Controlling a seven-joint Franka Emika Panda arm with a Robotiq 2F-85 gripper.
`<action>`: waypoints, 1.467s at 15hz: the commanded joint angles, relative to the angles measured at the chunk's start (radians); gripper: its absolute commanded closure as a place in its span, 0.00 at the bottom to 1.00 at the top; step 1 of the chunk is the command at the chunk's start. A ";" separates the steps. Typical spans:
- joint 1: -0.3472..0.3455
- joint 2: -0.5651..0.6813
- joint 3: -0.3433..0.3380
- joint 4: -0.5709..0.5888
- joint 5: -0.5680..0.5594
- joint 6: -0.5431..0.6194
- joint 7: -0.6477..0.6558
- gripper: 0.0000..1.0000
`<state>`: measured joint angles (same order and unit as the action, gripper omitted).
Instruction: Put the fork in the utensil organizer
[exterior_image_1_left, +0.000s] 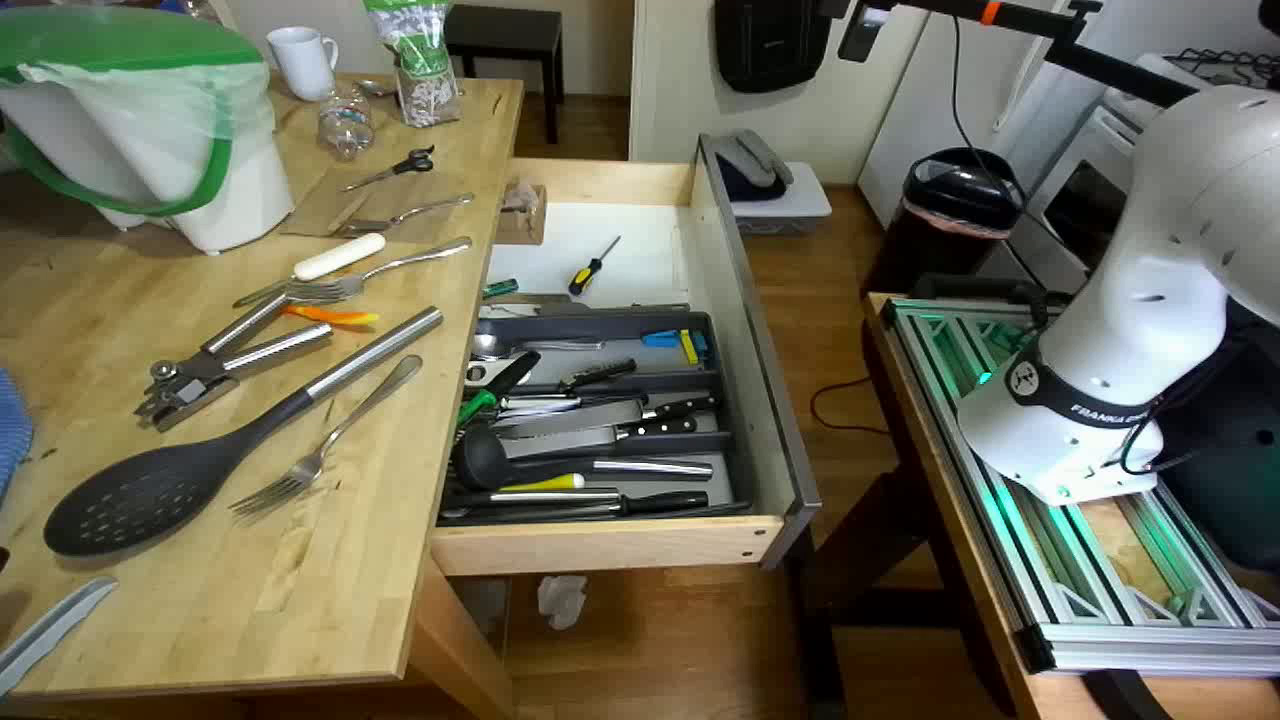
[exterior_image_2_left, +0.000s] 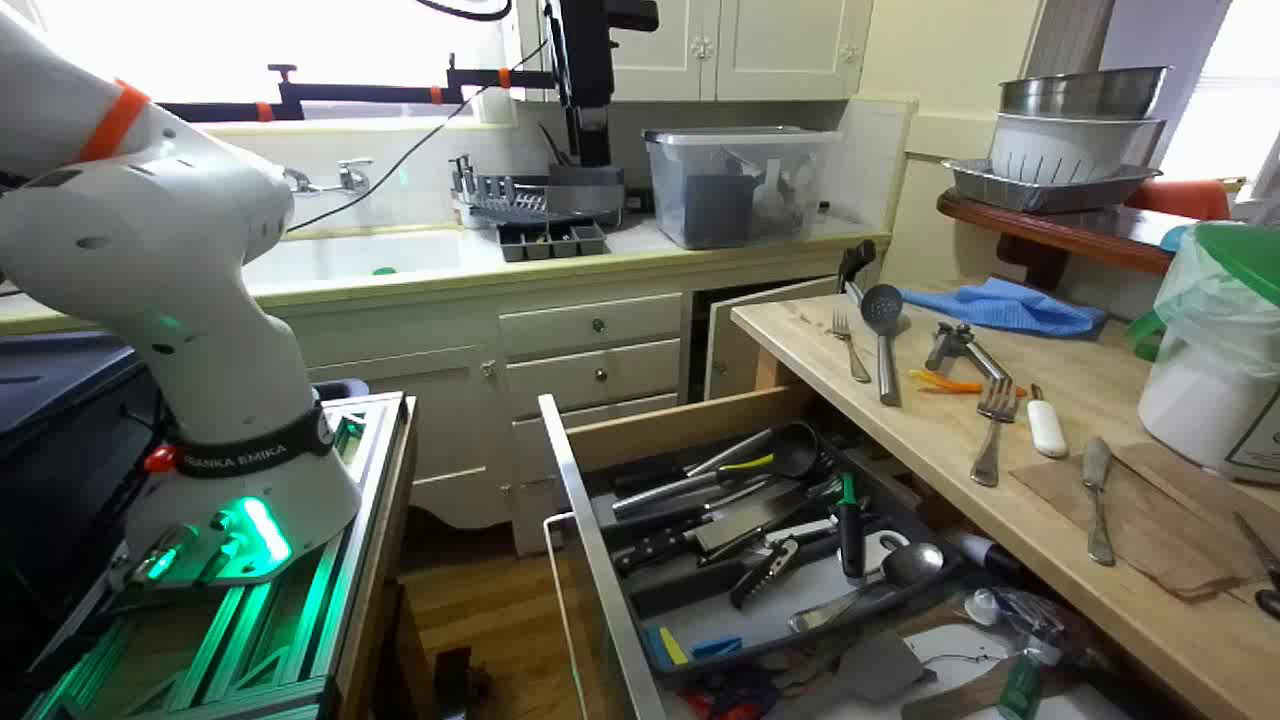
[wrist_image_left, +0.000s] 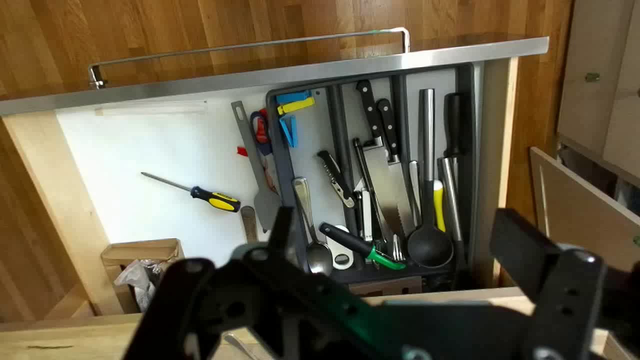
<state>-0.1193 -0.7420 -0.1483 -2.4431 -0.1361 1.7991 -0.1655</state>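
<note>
In the drawer (exterior_image_1_left: 600, 545), knives (wrist_image_left: 384, 175), a spoon (wrist_image_left: 320, 257) and a ladle (wrist_image_left: 430, 245) are contained in the utensil organizer (wrist_image_left: 340, 120) (grey, compartmented); the hand (wrist_image_left: 395, 220) is spread wide.

Your arm (exterior_image_1_left: 1115, 300): glossy white, rounded shells, small dark oval recesses dotting the casing.
Orange strip (exterior_image_2_left: 115, 121): wrapped round one of your white links.
Base band (exterior_image_2_left: 245, 450): black, lettered FRANKA EMIKA in white, with a round emblem (exterior_image_1_left: 1023, 378).
Base light (exterior_image_2_left: 265, 530): bright green, tinting the white casing around it.
Cable (exterior_image_1_left: 1127, 448): thin and black, curving beside your base.
Gripper (wrist_image_left: 394, 215): black, angular in its links; you can see pale screw heads and small round holes on it.
</note>
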 joint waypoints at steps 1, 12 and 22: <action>0.005 0.000 -0.004 0.003 -0.002 -0.004 0.003 0.00; 0.045 0.185 -0.091 0.020 0.017 0.318 -0.151 0.00; 0.128 0.680 -0.199 0.379 0.303 0.294 -0.795 0.00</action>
<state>0.0243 -0.2356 -0.3520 -2.2244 0.0946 2.1552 -0.8203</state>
